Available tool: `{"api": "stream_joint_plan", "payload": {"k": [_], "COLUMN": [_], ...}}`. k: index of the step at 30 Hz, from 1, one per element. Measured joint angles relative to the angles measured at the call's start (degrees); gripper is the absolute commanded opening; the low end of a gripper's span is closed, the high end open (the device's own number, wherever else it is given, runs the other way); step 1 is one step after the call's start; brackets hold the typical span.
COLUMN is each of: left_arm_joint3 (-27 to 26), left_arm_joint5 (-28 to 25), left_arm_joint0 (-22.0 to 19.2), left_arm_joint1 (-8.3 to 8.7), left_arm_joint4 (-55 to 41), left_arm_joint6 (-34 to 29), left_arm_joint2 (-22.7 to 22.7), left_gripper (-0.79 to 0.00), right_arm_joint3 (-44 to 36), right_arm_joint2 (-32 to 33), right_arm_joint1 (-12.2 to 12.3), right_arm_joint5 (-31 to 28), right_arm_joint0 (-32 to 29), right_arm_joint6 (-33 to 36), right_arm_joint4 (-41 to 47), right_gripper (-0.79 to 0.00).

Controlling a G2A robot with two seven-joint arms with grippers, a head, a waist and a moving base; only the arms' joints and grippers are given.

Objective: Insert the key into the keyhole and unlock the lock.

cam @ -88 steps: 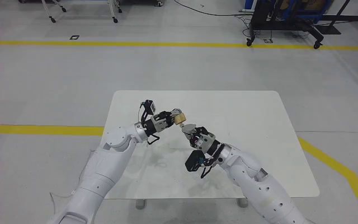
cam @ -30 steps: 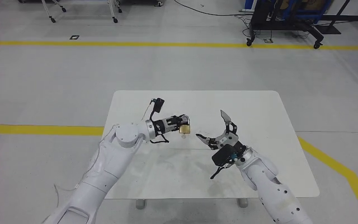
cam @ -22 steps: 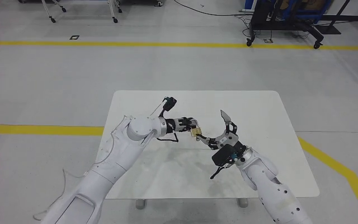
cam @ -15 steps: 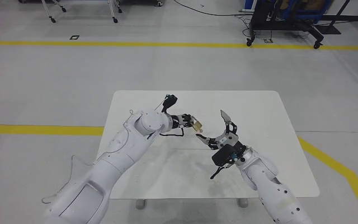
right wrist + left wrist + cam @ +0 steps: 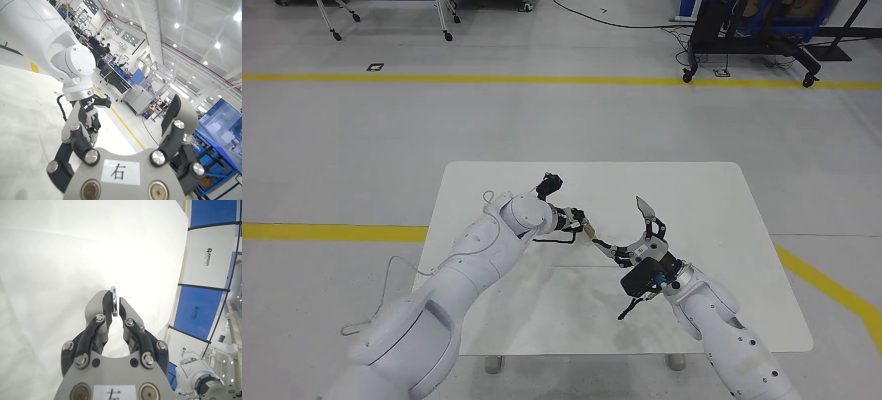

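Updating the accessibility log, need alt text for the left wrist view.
The left gripper is letting go of a brass padlock with a silver shackle, seen edge-on, over the white table. Blue and white wall panels stand beyond the table's edge.

I made out a white sticker with one black character, cut off at the frame's edge, on the base plate of the left gripper. A second sticker, its single black character whole, sat on the base plate of the right gripper. In the left wrist view, a white wall panel and a blue wall panel each carried a short line of dark print beside a small logo. A lower white panel bore smaller print that I could not read.
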Motion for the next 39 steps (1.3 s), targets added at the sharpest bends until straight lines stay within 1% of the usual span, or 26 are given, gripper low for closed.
{"api": "stream_joint_plan", "payload": {"k": [1, 2, 3, 4, 5, 9, 12, 15, 18, 21, 23, 24, 25, 27, 28, 31, 33, 35, 39], "left_arm_joint3": [0.53, 0.85, 1.11, 1.16, 1.16, 0.55, -0.91, -3.30, -7.34, -14.15, -20.67, -24.86, -28.14, -34.88, -39.34, -48.74, -52.33, -52.98, -52.63], "left_arm_joint5": [-0.41, -0.81, -1.46, -1.98, -2.52, -5.42, -7.26, -7.78, -9.36, -14.07, -19.01, -21.82, -23.52, -25.49, -25.63, -24.08, -22.66, -22.36, -22.47], "left_arm_joint0": [-0.20, -0.35, -0.58, -0.78, -1.00, -1.78, -1.13, 0.35, 2.62, 6.13, 9.58, 11.93, 13.85, 17.87, 20.59, 26.63, 29.04, 29.43, 29.24], "left_arm_joint1": [-0.32, -0.51, -0.71, -0.80, -0.83, -0.09, 1.28, 3.21, 5.73, 8.86, 11.27, 12.68, 13.67, 15.38, 16.29, 17.73, 18.15, 18.19, 18.17], "left_arm_joint4": [0.16, 0.08, -0.41, -0.97, -1.53, -2.10, -1.44, -0.88, 0.39, 3.85, 7.90, 11.90, 15.43, 22.88, 28.21, 39.87, 45.68, 48.29, 47.11], "left_arm_joint6": [-0.44, -0.74, -1.20, -1.66, -2.16, -3.26, -3.04, -2.44, 0.67, 5.95, 10.53, 13.68, 16.06, 20.72, 23.87, 29.88, 31.70, 31.94, 31.80], "left_arm_joint2": [0.18, 0.17, -0.08, -0.41, -0.82, -2.81, -4.75, -7.54, -11.57, -16.90, -21.57, -24.32, -26.30, -30.01, -32.21, -36.05, -37.09, -37.19, -37.12], "left_gripper": [-0.413, -0.252, -0.132, -0.055, 0.000, 0.000, 0.000, 0.000, 0.000, 0.000, 0.000, 0.000, 0.000, 0.000, 0.000, 0.000, 0.000, 0.000, 0.000], "right_arm_joint3": [0.00, 0.00, 0.00, 0.00, 0.00, 0.00, 0.00, 0.00, 0.00, 0.00, 0.12, 0.46, 0.81, 1.41, 1.69, 1.86, 1.73, 1.70, 1.70], "right_arm_joint2": [0.00, 0.00, 0.00, 0.00, 0.00, 0.00, 0.00, 0.00, 0.00, 0.00, 0.27, 0.77, 1.30, 2.75, 3.90, 6.98, 8.55, 8.96, 8.87], "right_arm_joint1": [0.00, 0.00, 0.00, 0.00, 0.00, 0.00, 0.00, 0.00, 0.00, 0.00, -0.10, -0.16, -0.18, -0.16, -0.10, 0.08, 0.17, 0.19, 0.19], "right_arm_joint5": [0.00, 0.00, 0.00, 0.00, 0.00, 0.00, 0.00, 0.00, 0.00, 0.00, -0.13, -0.35, -0.59, -0.90, -0.83, -0.52, -0.84, -1.07, -1.07], "right_arm_joint0": [0.00, 0.00, 0.00, 0.00, 0.00, 0.00, 0.00, 0.00, 0.00, 0.00, 0.27, 0.54, 0.67, 0.63, 0.37, -0.73, -1.43, -1.61, -1.57], "right_arm_joint6": [0.00, 0.00, 0.00, 0.00, 0.00, 0.00, 0.00, 0.00, 0.00, 0.02, 0.63, 0.52, 0.08, -1.44, -2.69, -5.79, -8.10, -8.92, -8.64], "right_arm_joint4": [0.00, 0.00, 0.00, 0.00, 0.00, 0.00, 0.00, 0.00, 0.00, 0.03, 1.60, 3.57, 5.28, 8.57, 10.43, 14.51, 16.77, 17.43, 17.27], "right_gripper": [0.000, 0.000, 0.000, 0.000, 0.000, 0.000, 0.000, 0.000, 0.000, 0.000, 0.000, 0.000, 0.000, 0.000, 0.000, 0.000, -0.001, -0.001, -0.001]}}
